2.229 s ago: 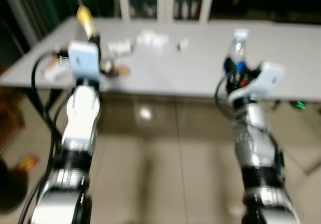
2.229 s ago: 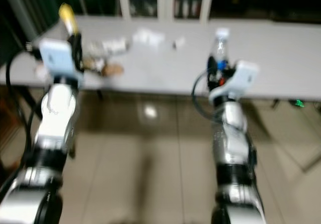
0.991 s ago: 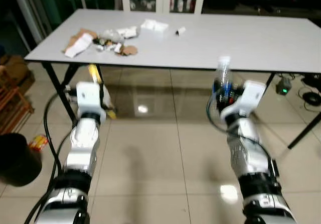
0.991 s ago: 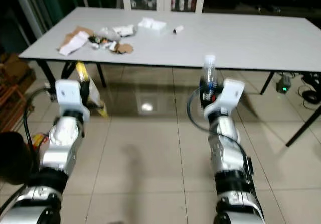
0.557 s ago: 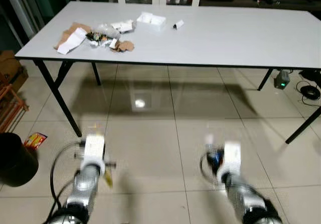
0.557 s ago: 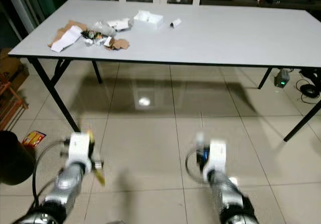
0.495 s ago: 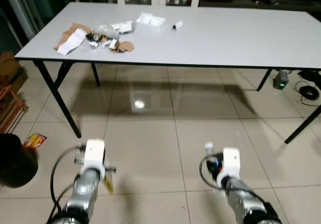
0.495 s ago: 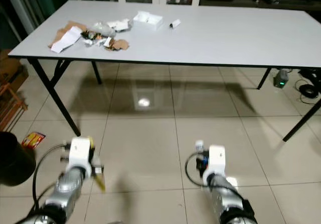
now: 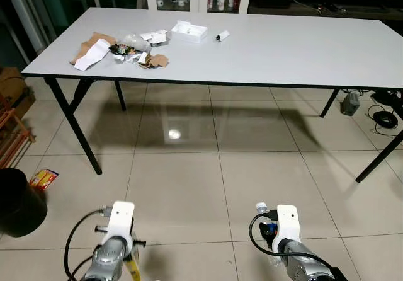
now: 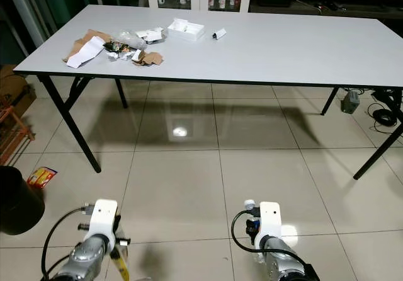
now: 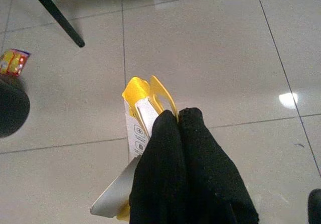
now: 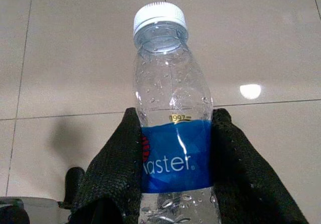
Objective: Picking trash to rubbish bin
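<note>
My left gripper (image 11: pixel 177 114) is shut on a flattened yellow and white carton (image 11: pixel 143 111), held low over the tiled floor. My right gripper (image 12: pixel 175 116) is shut around a clear plastic water bottle (image 12: pixel 173 93) with a blue label and a white cap, standing upright between the fingers (image 12: pixel 118 163). In the left eye view both arms sit at the bottom edge, and the bottle cap (image 9: pixel 261 206) pokes up beside the right wrist (image 9: pixel 287 221). A round black bin (image 9: pixel 19 202) stands on the floor at the far left.
A long white table (image 9: pixel 296 48) stands ahead with a pile of paper and wrapper trash (image 9: pixel 123 45), a white box (image 9: pixel 190 30) and a small item (image 9: pixel 221 36) on its left end. A snack packet (image 9: pixel 43 178) lies by the bin. Cables and a plug lie right (image 9: pixel 381 114).
Both arms have dropped from chest height to the bottom of the picture, still holding the carton and the bottle. The camera has backed off from the table.
</note>
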`<state>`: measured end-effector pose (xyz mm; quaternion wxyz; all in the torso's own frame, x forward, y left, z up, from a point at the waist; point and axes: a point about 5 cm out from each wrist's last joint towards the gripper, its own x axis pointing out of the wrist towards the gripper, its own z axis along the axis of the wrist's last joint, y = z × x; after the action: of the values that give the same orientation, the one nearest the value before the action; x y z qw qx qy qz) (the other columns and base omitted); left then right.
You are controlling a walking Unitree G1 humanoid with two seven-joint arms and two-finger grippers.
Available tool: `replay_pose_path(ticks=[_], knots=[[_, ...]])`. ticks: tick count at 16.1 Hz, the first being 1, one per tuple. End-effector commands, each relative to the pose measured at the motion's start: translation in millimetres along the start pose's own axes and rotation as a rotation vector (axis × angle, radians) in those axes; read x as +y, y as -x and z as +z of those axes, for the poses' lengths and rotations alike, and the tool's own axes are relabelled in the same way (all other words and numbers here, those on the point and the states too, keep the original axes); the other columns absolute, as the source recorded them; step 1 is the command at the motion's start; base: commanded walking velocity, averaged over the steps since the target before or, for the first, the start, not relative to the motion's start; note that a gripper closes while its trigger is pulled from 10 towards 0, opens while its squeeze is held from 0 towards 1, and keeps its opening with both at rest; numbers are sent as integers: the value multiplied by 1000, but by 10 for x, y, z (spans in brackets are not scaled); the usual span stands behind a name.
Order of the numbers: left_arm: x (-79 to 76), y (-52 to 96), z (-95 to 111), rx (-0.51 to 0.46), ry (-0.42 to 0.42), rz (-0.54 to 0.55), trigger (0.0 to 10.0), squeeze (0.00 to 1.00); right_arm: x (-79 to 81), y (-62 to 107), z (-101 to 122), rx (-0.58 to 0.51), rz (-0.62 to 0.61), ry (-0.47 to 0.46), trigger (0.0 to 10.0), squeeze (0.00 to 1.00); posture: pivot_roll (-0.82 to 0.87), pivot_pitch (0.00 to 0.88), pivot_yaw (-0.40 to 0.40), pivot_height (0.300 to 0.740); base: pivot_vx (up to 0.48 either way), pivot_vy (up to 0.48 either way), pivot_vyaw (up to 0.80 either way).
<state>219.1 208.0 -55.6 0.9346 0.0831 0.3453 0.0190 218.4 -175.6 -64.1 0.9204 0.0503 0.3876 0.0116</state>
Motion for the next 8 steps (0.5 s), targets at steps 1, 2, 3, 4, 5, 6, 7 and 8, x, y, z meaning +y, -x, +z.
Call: replay_pose_path(ticks=[1, 2, 3, 4, 5, 6, 7, 8], knots=[[-18, -1, -2, 3, -8, -12, 10000, 0, -3, 1, -13, 8, -3, -2, 10000, 0, 34, 5, -28, 740, 0, 0, 0], [-19, 2, -15, 8, -6, -13, 10000, 0, 7, 5, -36, 13, -1, 1, 10000, 0, 36, 7, -29, 740, 0, 0, 0], [-21, 3, -20, 11, -4, -12, 10000, 0, 8, 7, -52, 23, -1, 13, 10000, 0, 40, 12, -30, 740, 0, 0, 0], [-36, 6, -30, 14, -1, -12, 10000, 0, 13, 12, -79, 36, 4, 32, 10000, 0, 43, 14, -31, 740, 0, 0, 0], [-56, 8, -34, 13, -1, -14, 10000, 0, 10, 14, -86, 37, 4, 20, 10000, 0, 46, 16, -32, 740, 0, 0, 800], [-62, 8, -34, 13, -1, -15, 10000, 0, 9, 14, -86, 37, 3, 17, 10000, 0, 46, 16, -32, 740, 0, 0, 800], [-70, 9, -35, 12, 0, -16, 10000, 0, 7, 14, -85, 36, 2, 15, 10000, 0, 46, 19, -32, 740, 0, 0, 800], [-82, 10, -37, 11, 3, -17, 10000, 0, 7, 16, -89, 36, 1, 14, 10000, 0, 45, 21, -31, 740, 0, 0, 800]])
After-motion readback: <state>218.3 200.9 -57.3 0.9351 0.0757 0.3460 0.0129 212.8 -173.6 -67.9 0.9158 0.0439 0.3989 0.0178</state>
